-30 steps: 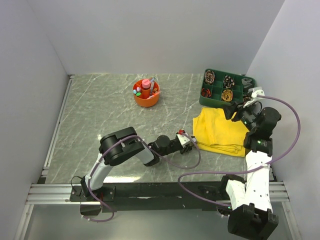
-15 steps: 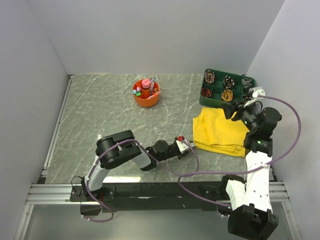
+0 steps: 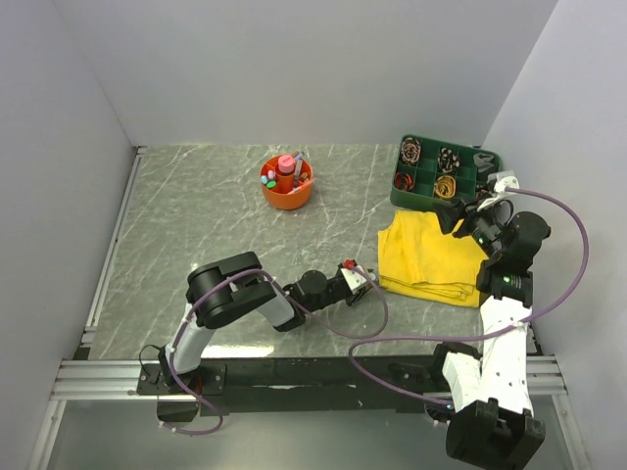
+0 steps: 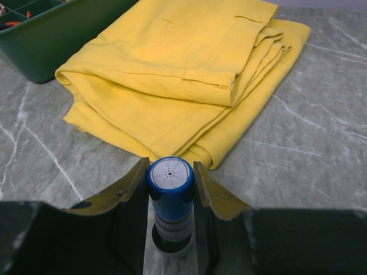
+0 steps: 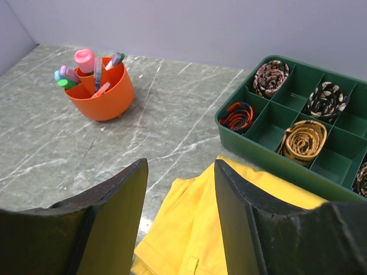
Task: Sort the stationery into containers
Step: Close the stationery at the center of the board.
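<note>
My left gripper [image 4: 170, 172] is shut on a blue-capped tube [image 4: 170, 195], white end disc facing the camera, held low over the marble table just short of the yellow cloth [image 4: 172, 69]. In the top view this gripper [image 3: 355, 277] sits at the cloth's left edge. The orange organiser [image 3: 287, 184] stands at the back centre with a pink tube and several pens and markers [image 5: 86, 66] upright in it. The green tray [image 3: 423, 203] at the back right holds coiled rolls in its cells. My right gripper [image 3: 468, 211] hangs open and empty above the cloth, near the tray's front wall [image 5: 252, 146].
The folded yellow cloth [image 3: 431, 259] lies between the tray and the right arm's base. White walls close in the table at the back and both sides. The purple cables of both arms loop over the near part of the table.
My left gripper has drawn back a little to the left, away from the cloth, still holding the blue-capped tube. The right arm has not moved.
</note>
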`<control>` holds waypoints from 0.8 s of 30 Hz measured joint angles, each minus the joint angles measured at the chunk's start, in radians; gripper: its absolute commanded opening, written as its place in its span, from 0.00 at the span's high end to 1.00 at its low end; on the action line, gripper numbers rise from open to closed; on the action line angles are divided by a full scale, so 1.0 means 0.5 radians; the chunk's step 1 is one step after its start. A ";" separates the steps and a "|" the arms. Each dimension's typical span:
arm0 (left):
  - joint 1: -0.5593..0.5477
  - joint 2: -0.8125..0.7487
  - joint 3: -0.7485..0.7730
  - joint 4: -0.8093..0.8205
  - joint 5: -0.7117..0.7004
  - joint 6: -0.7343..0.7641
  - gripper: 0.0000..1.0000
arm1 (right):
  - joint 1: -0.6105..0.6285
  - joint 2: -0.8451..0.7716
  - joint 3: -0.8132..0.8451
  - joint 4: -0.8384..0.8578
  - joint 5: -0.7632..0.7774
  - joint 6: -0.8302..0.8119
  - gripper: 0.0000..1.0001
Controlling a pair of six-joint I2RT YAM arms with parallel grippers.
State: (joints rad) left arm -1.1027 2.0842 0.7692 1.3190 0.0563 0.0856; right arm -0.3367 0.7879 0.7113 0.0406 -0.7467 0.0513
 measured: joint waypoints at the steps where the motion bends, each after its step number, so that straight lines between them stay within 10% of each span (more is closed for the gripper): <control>1: 0.004 -0.002 0.000 -0.002 -0.005 0.001 0.99 | 0.000 0.001 0.000 0.003 0.000 0.001 0.42; 24: 0.003 -0.136 -0.051 -0.014 -0.177 0.005 0.99 | 0.000 0.156 0.069 0.021 -0.007 0.056 0.42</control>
State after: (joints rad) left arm -1.1011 2.0163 0.7437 1.3121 -0.0322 0.0879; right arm -0.3367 0.8661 0.7460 0.0513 -0.7502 0.0795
